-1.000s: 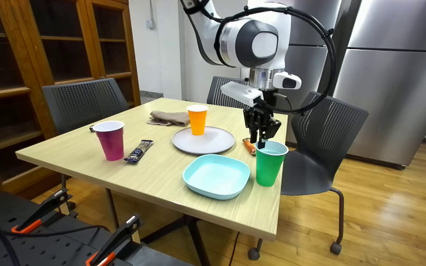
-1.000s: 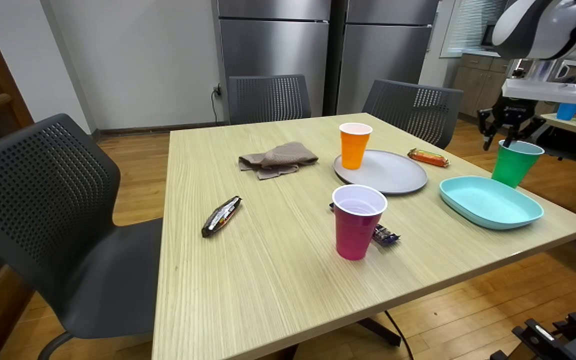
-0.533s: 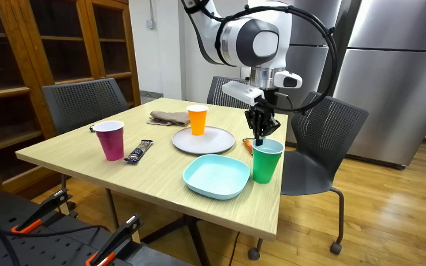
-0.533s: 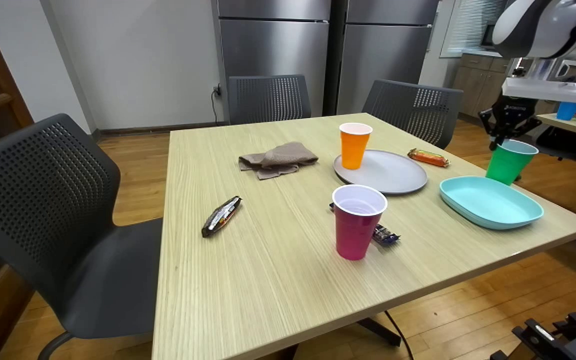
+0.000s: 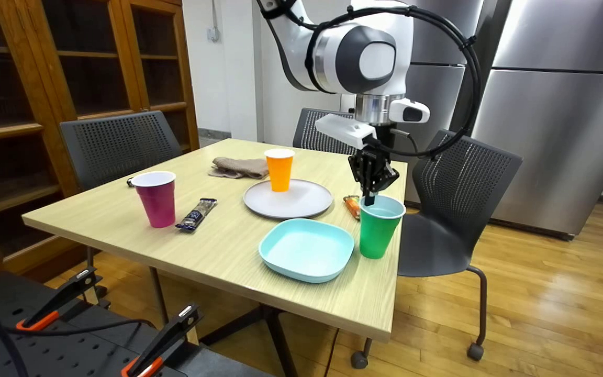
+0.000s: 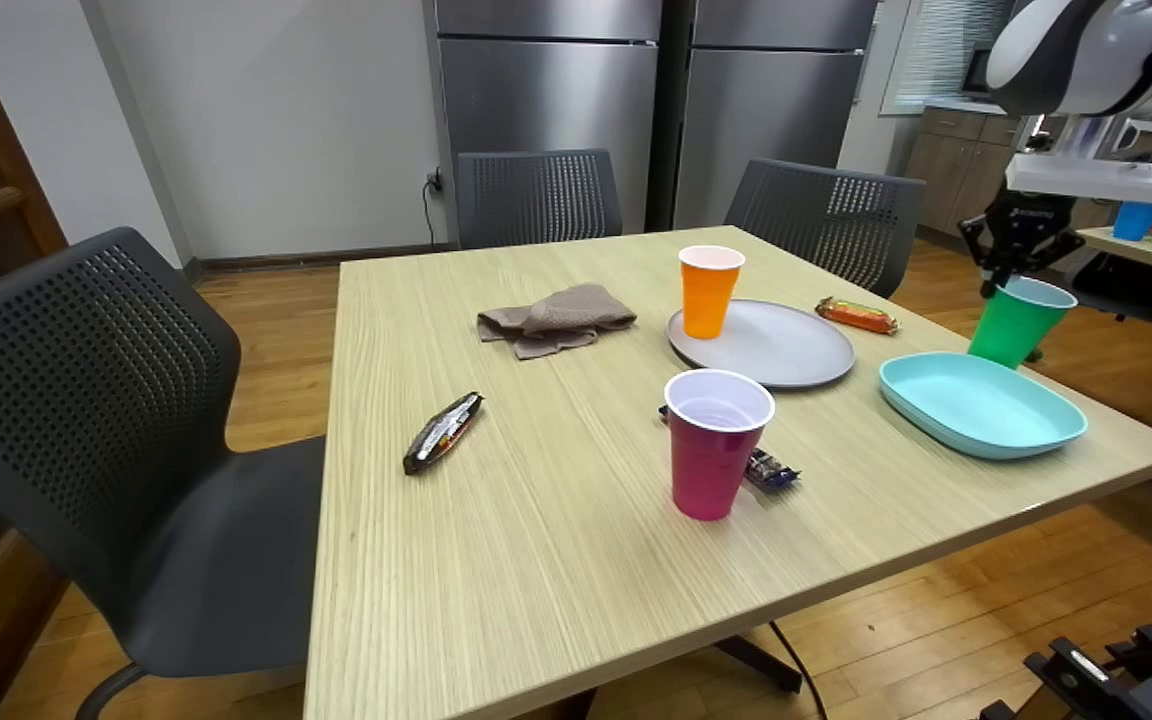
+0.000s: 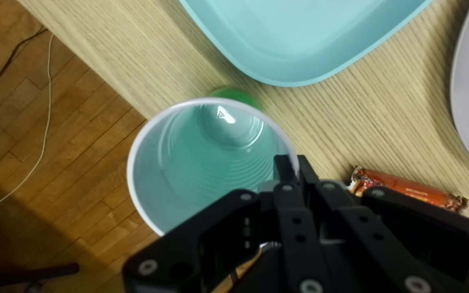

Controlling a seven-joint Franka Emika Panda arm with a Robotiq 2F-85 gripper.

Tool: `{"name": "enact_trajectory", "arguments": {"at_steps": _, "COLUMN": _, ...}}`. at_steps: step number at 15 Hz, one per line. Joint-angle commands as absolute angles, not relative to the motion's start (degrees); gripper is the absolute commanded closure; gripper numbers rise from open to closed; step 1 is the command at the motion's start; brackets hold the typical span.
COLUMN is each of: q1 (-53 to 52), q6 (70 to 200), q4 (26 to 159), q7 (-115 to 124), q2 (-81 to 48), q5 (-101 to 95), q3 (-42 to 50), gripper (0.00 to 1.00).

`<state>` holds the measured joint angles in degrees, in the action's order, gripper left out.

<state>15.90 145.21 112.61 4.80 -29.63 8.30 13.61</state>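
Green cup [image 5: 380,233] is occupying the right side of the table [image 5: 231,225], just right of the tray [image 5: 306,251] in an exterior view; whether its base is touching cannot be told. The gripper [image 7: 295,166] is pinching the rim, one finger inside and one outside, leaving only the wall's thickness between them. An orange bar [image 7: 411,191] is lying right of the cup in the wrist view. Likely hazard: the one-sided pinch could be letting the cup pivot or the seemingly thin wall buckle, and the tray, so close, could be catching its base during sideways travel. The mouth is pointing up; the long axis is running near vertical, apparently leaning right in both exterior views.
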Motion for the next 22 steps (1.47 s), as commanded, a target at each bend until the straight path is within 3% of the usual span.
{"name": "enact_trajectory", "arguments": {"at_steps": 1, "q1": 16.2, "q6": 146.3, "q4": 113.5, "q7": 3.3, "q2": -27.7, "q5": 6.3, "q3": 13.7, "gripper": 0.99}}
{"name": "enact_trajectory", "arguments": {"at_steps": 22, "q1": 15.0, "q6": 151.3, "q4": 114.6, "q7": -16.8, "q2": -23.2, "q5": -0.8, "q3": 7.6, "gripper": 0.99}}
